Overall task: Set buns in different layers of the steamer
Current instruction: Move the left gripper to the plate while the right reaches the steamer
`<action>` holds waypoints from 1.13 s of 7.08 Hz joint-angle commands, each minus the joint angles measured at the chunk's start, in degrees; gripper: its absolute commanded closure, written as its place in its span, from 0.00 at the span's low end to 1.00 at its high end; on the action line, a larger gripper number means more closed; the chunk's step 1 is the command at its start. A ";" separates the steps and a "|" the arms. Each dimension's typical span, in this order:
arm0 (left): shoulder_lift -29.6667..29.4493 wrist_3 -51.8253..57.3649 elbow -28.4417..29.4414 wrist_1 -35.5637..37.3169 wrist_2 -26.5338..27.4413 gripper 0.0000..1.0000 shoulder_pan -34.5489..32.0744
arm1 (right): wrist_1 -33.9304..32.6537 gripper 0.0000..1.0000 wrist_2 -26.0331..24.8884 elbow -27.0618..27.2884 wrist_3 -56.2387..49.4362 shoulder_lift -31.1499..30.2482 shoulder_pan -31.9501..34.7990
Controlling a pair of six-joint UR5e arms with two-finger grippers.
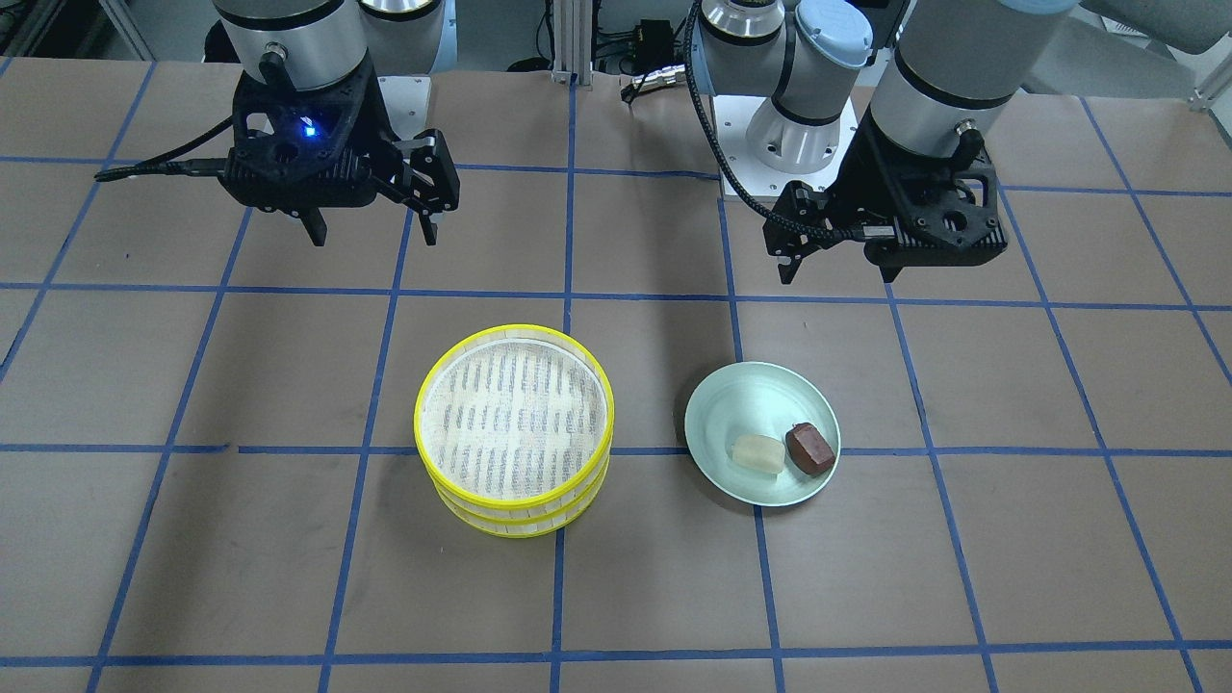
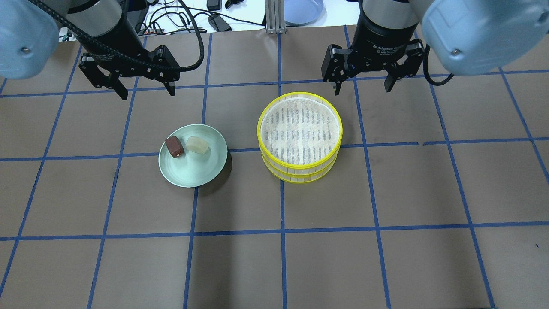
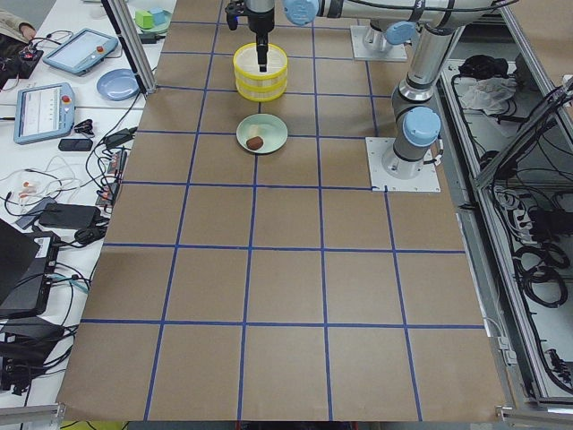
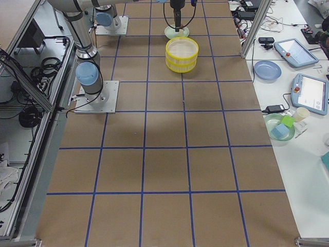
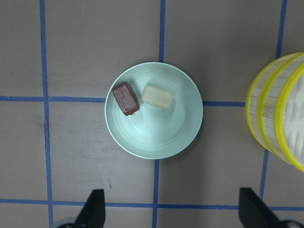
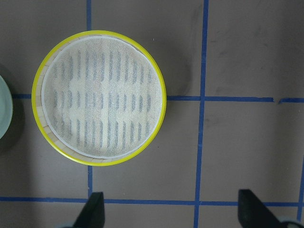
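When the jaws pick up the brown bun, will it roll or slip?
The brown bun looks blocky with flat faces, so it probably will not roll. It lies close beside the cream bun, so that one may get nudged.

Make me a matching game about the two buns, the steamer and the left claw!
1. pale cream oblong bun
2. dark reddish-brown blocky bun
3. round yellow-rimmed bamboo steamer
4. black left claw

A. stacked, top tray empty
B. on the pale green round dish, steamer side
C. open, above the table
D. on the dish, far side from the steamer

Pairs: 1-B, 2-D, 3-A, 4-C
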 commanded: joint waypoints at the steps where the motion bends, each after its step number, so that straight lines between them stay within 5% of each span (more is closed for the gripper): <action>1: -0.04 -0.30 -0.80 0.05 -0.28 0.00 -0.49 | 0.00 0.00 0.34 0.00 -0.68 0.04 0.00; 2: -1.00 0.30 -2.03 0.22 -0.37 0.00 0.20 | 0.00 0.00 0.35 0.09 -0.67 0.04 0.00; 5: -9.50 0.22 -11.86 19.50 -0.55 0.00 0.21 | -0.61 0.00 0.78 1.05 -0.06 0.74 0.18; 8: -19.97 0.13 -12.15 26.24 -0.55 0.00 0.21 | -7.00 0.00 0.53 6.48 0.56 7.32 0.26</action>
